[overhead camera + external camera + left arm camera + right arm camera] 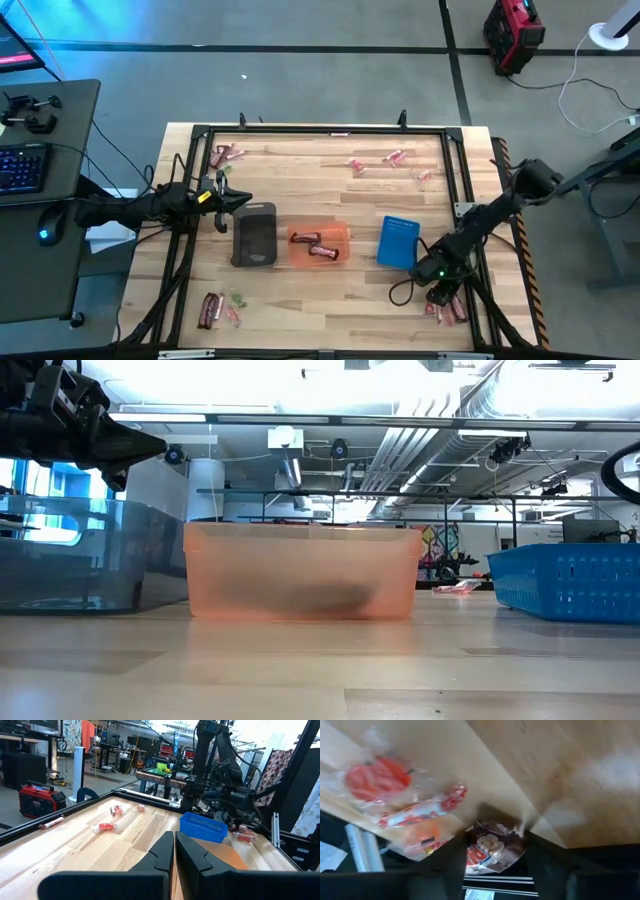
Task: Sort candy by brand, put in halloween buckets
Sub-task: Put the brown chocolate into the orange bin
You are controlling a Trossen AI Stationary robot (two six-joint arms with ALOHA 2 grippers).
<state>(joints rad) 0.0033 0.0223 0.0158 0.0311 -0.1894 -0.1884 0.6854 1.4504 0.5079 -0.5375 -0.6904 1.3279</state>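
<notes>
Three buckets stand in a row mid-table: a dark grey bucket [254, 235], an orange bucket [320, 245] with two reddish-brown bars lying in it, and a blue bucket [398, 242]. Candy lies in small heaps at the far left [225, 155], far right [390, 160], near left [215, 310] and near right [447, 310]. My left gripper [236, 203] hovers shut and empty above the grey bucket's far left corner [70, 555]. My right gripper [440, 292] is down at the near right heap, closing on a brown-wrapped candy [495, 849]. My right gripper has the brown-wrapped candy between its two fingers [455, 865], one on each side of the piece's wrapper [482, 851]. The fingers come from above, pointing down at the table's near right corner. Whether the piece is lifted off the wood, I cannot tell.
Red and pink wrapped pieces [415, 812] lie right beside the brown-wrapped one. A black frame rail [472, 215] runs along the table's right edge close to the right arm. Bare wood lies between the buckets and the near edge.
</notes>
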